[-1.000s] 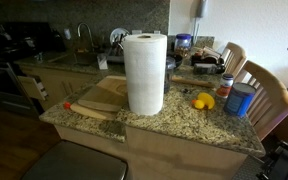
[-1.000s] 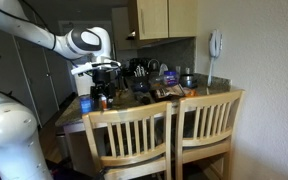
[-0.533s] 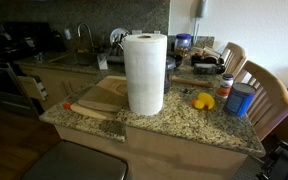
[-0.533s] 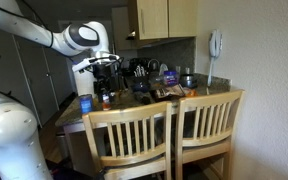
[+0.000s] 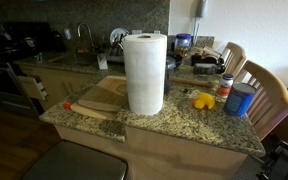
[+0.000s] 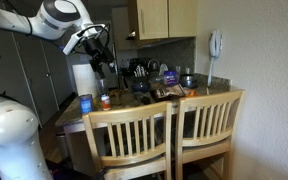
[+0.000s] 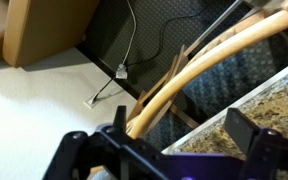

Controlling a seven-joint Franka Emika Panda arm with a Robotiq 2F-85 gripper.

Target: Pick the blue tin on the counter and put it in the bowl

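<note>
Pale varnished wood nearest in an exterior view: two slat-backed chairs (image 6: 174,130) with curved top rails, unmoved. Behind them, a speckled granite counter (image 5: 184,125), polished, hard-edged, tan flecked with black.

Blue tin (image 6: 85,104) upright on the counter's corner, just beside a small red-labelled jar (image 6: 105,101) with a white lid. Plain cylinder with a smooth wall and a paler top rim. Judged rigid and rather slick to grip, though not verified. Same position as a second ago: not lifted, not touched.

Change noted: tool (image 6: 104,55) no longer low over tin and jar as half a second ago. Now raised high above the counter and well apart from both. Released and empty. Confirmed in the wrist view: dark fingers (image 7: 76,148) set wide apart, nothing between, only a chair rail, the granite edge and a pale wall with a trailing cable beyond.

Meaning for the task: no grasp made, pick step outstanding. Judged a withdrawal or a reset of the approach. Fresh descent over the tin required, with care not to knock the neighbouring jar.

Further back: tall white paper-towel roll (image 5: 144,72), soft, dimpled, cylindrical. Flat wooden board (image 5: 96,100) at its foot. Rounded yellow item (image 5: 203,101) between roll and tin. Bowl not identified with certainty among the clutter at the far side. Beyond, light wood cabinets (image 6: 154,18), flat-fronted.
</note>
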